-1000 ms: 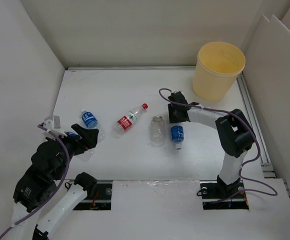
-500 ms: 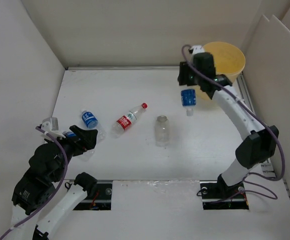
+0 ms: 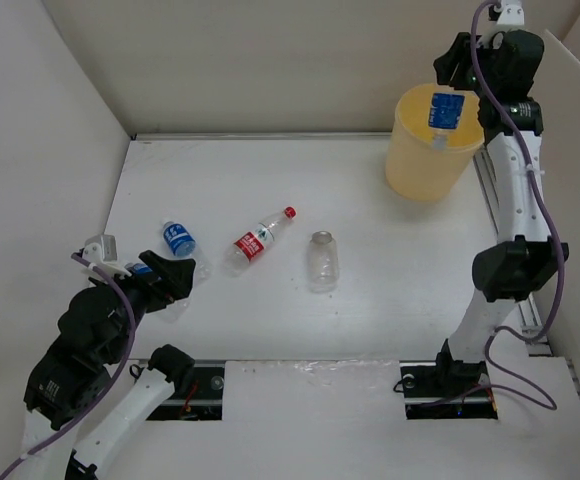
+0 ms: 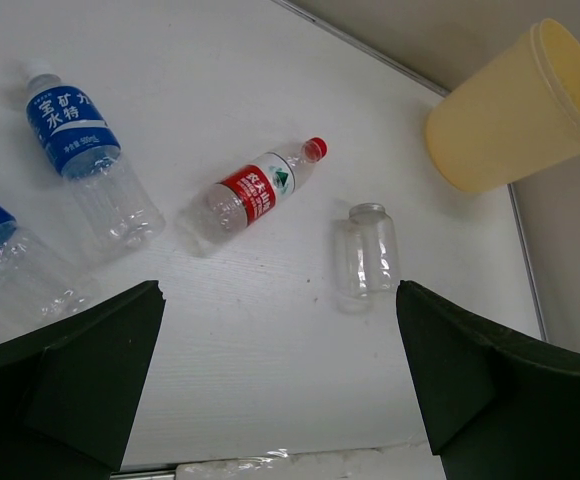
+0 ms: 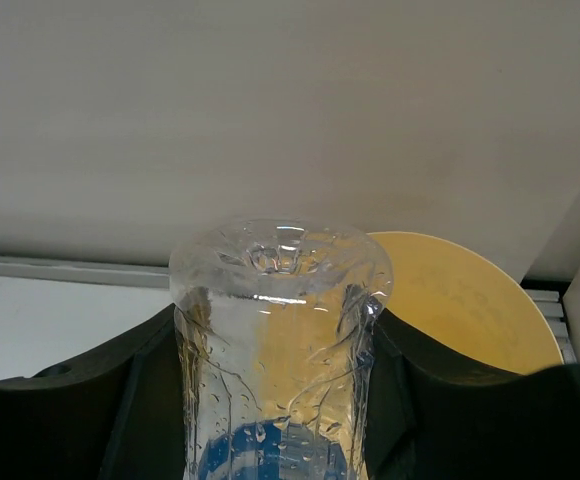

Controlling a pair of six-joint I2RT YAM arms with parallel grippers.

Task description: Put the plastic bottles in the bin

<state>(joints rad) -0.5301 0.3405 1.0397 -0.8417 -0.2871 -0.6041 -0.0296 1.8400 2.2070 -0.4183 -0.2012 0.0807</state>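
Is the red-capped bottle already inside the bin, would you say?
No, the red-capped bottle lies on the table, well left of the bin.

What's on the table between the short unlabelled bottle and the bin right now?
Nothing. In the top view the table is bare between the short unlabelled bottle and the bin. The left wrist view shows the same bare stretch.

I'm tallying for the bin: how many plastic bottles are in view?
5. One blue-label bottle in the right gripper above the bin; on the table, the red-label bottle, the short clear bottle, a second blue-label bottle, and a third partly hidden by the left gripper.
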